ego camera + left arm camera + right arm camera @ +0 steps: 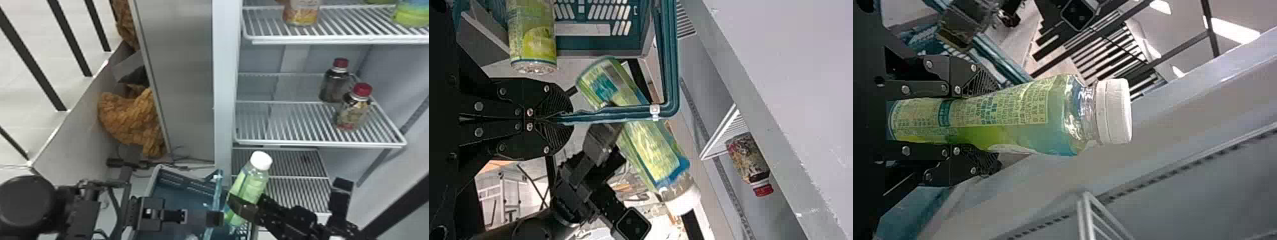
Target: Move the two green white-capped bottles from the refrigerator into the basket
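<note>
Clamping one green bottle (1018,120) between its fingers, the right gripper (985,122) has it tilted, white cap up, low and right of middle in the head view, beside the basket (172,185). The left gripper's (571,119) pincers are together beside the basket's teal bar (619,114). Another green bottle (531,37), upper left of the left wrist view, seems already delivered; probably just this one is left to lower in.

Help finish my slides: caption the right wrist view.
Right gripper holding a green white-capped bottle, wire shelf beyond.
</note>
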You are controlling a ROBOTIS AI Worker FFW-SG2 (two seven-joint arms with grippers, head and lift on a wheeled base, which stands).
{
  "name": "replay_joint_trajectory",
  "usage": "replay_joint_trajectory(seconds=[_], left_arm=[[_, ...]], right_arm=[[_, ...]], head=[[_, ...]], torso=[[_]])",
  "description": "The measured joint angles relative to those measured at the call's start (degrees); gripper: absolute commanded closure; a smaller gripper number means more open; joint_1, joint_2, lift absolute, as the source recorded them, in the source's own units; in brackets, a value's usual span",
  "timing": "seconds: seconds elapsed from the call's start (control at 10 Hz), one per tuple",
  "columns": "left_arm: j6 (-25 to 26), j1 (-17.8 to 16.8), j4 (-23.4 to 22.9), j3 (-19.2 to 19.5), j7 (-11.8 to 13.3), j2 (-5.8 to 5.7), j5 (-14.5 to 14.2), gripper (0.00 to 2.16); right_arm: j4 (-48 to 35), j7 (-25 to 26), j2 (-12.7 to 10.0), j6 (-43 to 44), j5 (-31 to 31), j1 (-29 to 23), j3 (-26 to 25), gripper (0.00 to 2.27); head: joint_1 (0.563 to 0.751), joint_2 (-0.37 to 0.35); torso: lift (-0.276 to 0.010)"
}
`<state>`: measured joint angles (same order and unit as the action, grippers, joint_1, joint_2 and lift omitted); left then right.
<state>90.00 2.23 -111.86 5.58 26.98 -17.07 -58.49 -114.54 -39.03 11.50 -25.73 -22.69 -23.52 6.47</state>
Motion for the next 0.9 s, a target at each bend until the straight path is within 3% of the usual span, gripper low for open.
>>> replay_joint_trajectory(seconds=[0.2, 0.4, 0.9], left_arm=[[0.0, -0.2, 0.0, -0.2, 0.0, -0.07, 0.5, 1.17], [0.0, -0.3, 0.0, -0.2, -0.1, -0.14, 0.7, 1.17], [0.0, -0.4, 0.0, -0.3, -0.1, -0.16, 0.7, 1.17]], right_arm=[[1.2, -0.7, 0.3, -1.8, 0.6, 1.2, 1.1, 0.83], [1.2, -1.5, 0.5, -3.3, 2.4, 1.6, 1.0, 0.52], [1.0, -1.6, 0.4, -2.2, 3.3, 1.4, -0.1, 0.50]], head=[[0.695, 0.057], [0.695, 0.058], [0.695, 0.039]], torso=[[-0.263], [-0.263], [-0.263]])
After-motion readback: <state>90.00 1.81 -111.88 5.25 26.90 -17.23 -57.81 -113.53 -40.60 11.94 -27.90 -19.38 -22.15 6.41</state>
